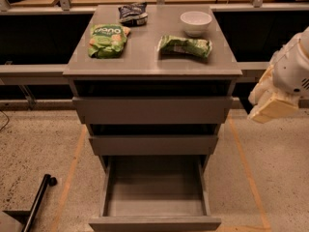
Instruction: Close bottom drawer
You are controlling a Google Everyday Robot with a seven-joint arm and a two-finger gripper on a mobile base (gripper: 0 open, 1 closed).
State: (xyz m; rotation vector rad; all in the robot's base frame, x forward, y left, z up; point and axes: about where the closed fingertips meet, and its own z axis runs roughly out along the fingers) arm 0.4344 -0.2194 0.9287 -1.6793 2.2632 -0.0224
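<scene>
At the right edge of the view, about level with the top drawer's front, hangs the gripper [269,106], a cream-coloured piece under the white arm [292,69]. Whether it is spread or pressed together cannot be told; it touches nothing.

Well apart from it, down and to its left, the bottom drawer [154,199] stands pulled far out of the grey cabinet [72,74], toward the camera. It is matte grey all over: a shallow box with thin side walls, its flat floor showing in full, and a plain front panel with no handle. That front runs along the lower edge of the view and is partly cut off there. The box looks narrower than the two fronts above it.

Over its rear part, left of the gripper and lower, sits the middle drawer [153,145], and above that the wider, taller-fronted top drawer [152,110], each with a dark gap over its front.

Up and to the left of the gripper, on the cabinet's top, a green packet lies nearest, then a white bowl, a dark bag and a second green bag [107,40] farthest off. A black pole [37,203] lies on the speckled floor [29,144], far to the lower left.
</scene>
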